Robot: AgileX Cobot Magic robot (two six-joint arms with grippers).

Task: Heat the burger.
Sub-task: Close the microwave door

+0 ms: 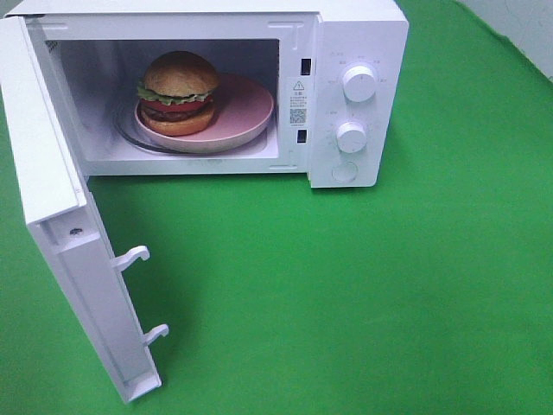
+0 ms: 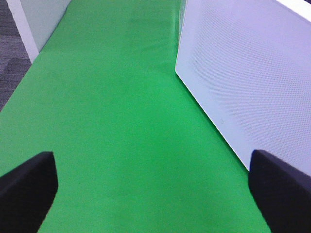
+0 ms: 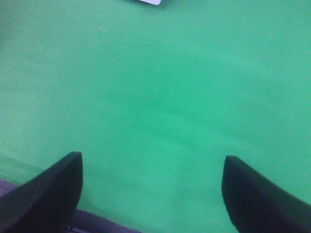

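Item: round burger with golden-brown domed bun, green lettuce, red tomato and dark patty. It was set upright, dome upward, with its stacking axis vertical; being round, no sideways long axis was shown.

Container: white box-shaped microwave oven with two round dials, placed on the green cloth-covered tabletop. Its white hinged door was swung wide open to the left. Inside the cavity a round pink plate was laid flat, and the burger was seated on the plate's left part.

Left pincer: spread wide, nothing held, hung over bare cloth just beside a white dotted panel.

Right pincer: spread wide, nothing held, over bare cloth.

The burger was well apart from both.
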